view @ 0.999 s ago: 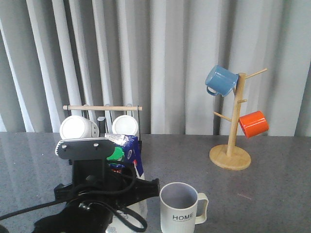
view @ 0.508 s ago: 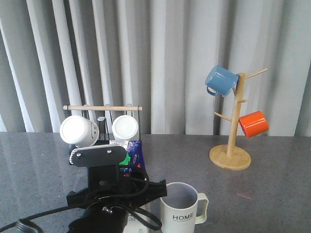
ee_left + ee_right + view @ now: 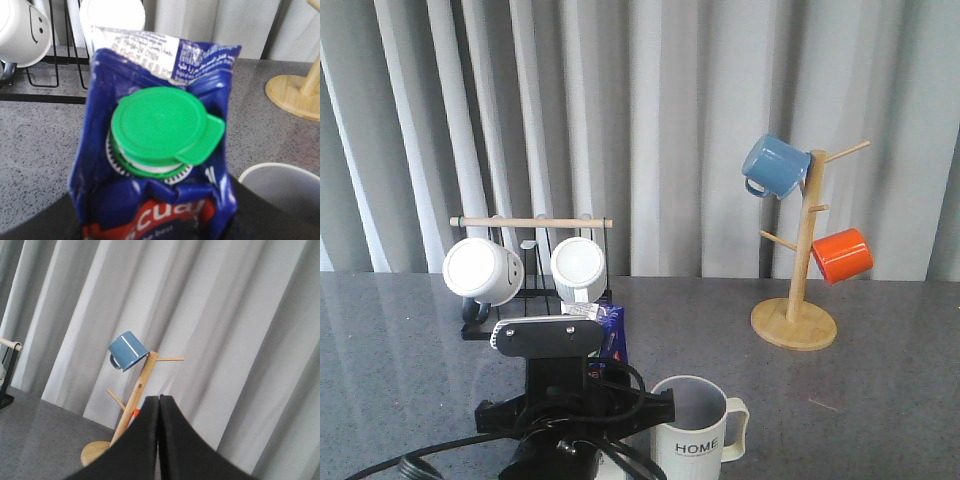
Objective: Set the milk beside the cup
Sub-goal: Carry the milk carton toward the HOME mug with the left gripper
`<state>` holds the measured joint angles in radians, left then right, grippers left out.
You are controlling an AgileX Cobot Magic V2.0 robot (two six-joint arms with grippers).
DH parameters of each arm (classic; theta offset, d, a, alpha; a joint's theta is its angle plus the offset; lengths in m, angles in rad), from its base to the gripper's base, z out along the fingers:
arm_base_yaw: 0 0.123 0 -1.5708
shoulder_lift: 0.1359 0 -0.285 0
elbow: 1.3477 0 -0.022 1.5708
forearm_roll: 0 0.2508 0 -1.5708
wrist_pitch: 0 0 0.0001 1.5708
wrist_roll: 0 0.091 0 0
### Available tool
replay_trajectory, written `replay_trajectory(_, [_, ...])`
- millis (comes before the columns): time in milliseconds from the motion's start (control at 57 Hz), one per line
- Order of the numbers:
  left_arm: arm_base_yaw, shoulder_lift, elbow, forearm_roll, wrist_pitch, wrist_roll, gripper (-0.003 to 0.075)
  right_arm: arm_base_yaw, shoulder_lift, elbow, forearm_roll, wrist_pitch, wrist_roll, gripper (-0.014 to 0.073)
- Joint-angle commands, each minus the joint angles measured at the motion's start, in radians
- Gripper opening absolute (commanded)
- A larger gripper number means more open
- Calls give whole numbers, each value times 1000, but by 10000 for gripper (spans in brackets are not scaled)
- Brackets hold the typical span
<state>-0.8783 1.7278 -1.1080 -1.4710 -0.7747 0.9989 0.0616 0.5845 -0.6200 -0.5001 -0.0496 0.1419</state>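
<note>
Front view: milk [image 3: 611, 328] carried rightward and lower than a second before, now close beside the cup [image 3: 688, 431], mostly hidden behind the left arm. Nearly in place; only setting down judged left.

Left wrist view: left gripper [image 3: 150, 235] clamped on the carton below its green cap [image 3: 162, 131], cup rim just beside.

Right wrist view: right gripper [image 3: 159, 407] closed on nothing, raised toward the mug tree [image 3: 127, 412].

A staged test bench is suggested: a grey speckled table [image 3: 880, 400] is backed by plain grey curtains [image 3: 670, 120], with mug racks [image 3: 796, 250] arranged.
</note>
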Motion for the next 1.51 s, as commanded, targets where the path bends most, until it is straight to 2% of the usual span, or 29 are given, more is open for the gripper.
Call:
replay_trajectory(0, [-7,-27,-24,28,-20,-2,237,-6,4,-31,-4,-61,3,-8])
replay_trajectory(789, [-7,-29,-24,25,-20,1,250,-6,4,-31,-4,-61,3,-8])
replay_trajectory(912, [-7,-29,-24,24,-20,1,326,-6,4,-31,-4,-61,3,-8])
replay_trajectory(1104, [-7,-30,-24,23,-23,1,607,-6,4,-31,-4,-61,3,-8])
replay_trajectory(1210, [-7,-31,-24,23,-23,3,734,-6,4,-31,-4,-61,3,-8])
replay_trajectory(1490, [-12,-83,-24,27,-14,4,701,-6,4,-31,-4,-61,3,-8])
